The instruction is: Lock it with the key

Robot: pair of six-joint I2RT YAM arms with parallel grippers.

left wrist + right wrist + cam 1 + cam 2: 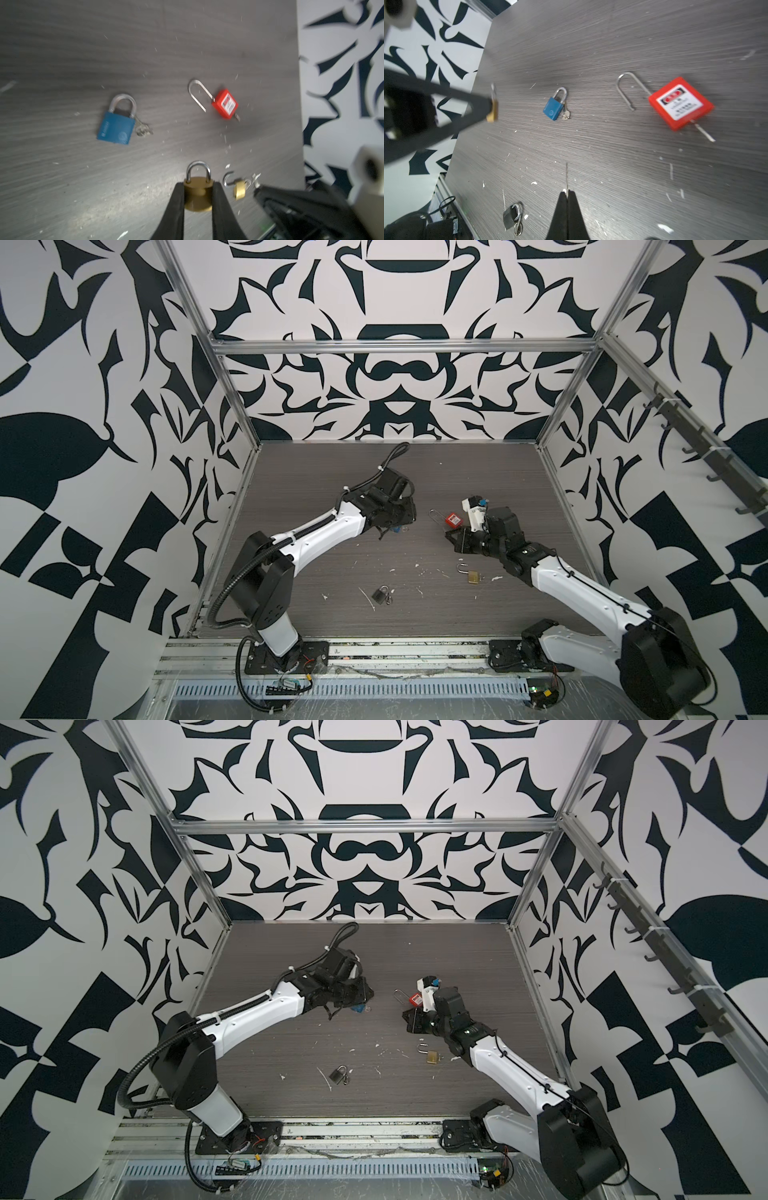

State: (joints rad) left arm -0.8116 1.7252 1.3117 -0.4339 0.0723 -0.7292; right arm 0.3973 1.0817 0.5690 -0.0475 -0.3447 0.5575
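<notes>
My left gripper (pixel 198 185) is shut on a round brass padlock (pixel 197 199), held by its sides above the table. Both legs of its shackle sit in the body. In both top views this gripper (pixel 411 512) hangs near the centre, and the padlock is hard to make out there. My right gripper (pixel 566 192) is shut on a thin key (pixel 566 176) whose blade sticks out past the fingertips. In a top view this gripper (pixel 449 536) faces the left one across a gap. From the right wrist view the held padlock (pixel 493 108) shows edge-on.
On the grey table (pixel 332 564) lie a blue padlock with keys (pixel 553 109), a red padlock with an open long shackle (pixel 454 519), a small brass padlock with an open shackle (pixel 473 576) and a dark padlock with keys (pixel 380 594). Patterned walls stand on three sides.
</notes>
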